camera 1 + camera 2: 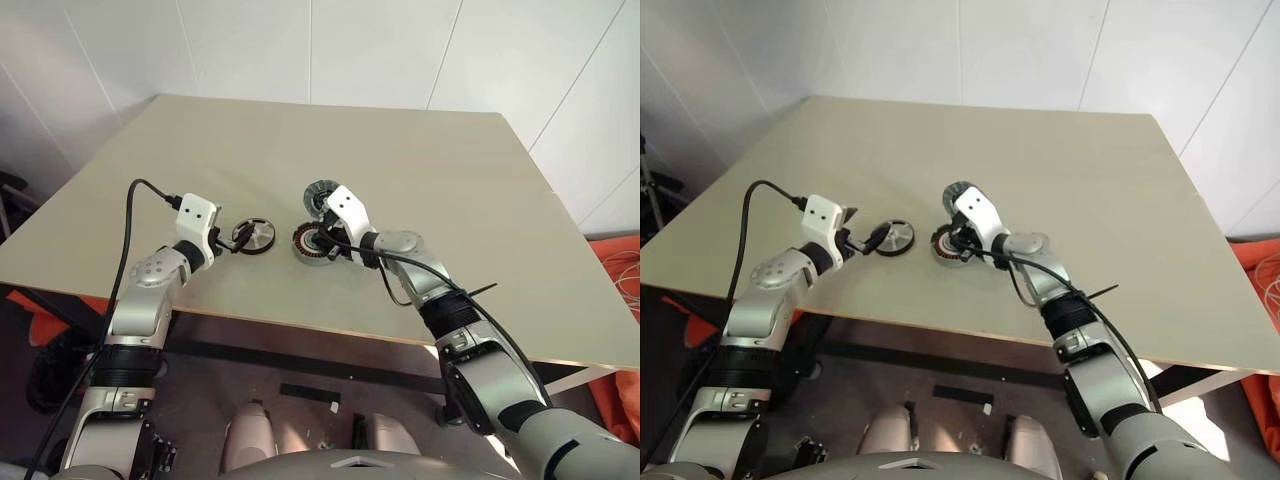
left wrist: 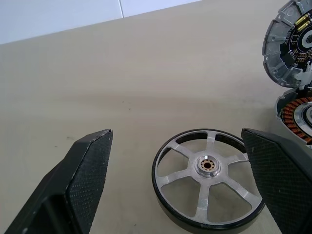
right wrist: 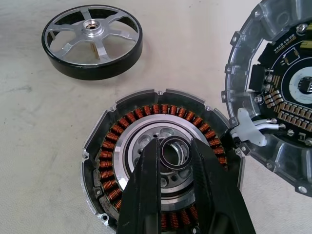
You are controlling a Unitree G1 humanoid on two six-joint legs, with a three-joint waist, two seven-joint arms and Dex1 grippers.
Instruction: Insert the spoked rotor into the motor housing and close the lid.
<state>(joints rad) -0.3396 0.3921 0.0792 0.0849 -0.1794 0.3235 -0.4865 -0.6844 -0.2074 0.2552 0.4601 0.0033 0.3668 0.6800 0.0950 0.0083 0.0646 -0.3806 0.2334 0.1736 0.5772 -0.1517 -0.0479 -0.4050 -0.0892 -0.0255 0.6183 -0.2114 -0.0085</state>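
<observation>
Black fingers of the left end effector [image 2: 170, 195] stand wide open around the spoked rotor [image 2: 208, 181], flat on the bench [image 1: 420, 170]. At its 3 o'clock, the motor housing [image 3: 161, 161] sits empty under the nearly closed right end effector [image 3: 173, 161], the lid [image 3: 282, 92] just beyond. Insertion and closing remain.

Faint white print runs along the dark circuit board inside the round grey metal lid [image 3: 280, 92], at about one o'clock from the dark-grey motor housing with copper windings [image 3: 161, 156]. It is too small to read. No other text shows.
</observation>
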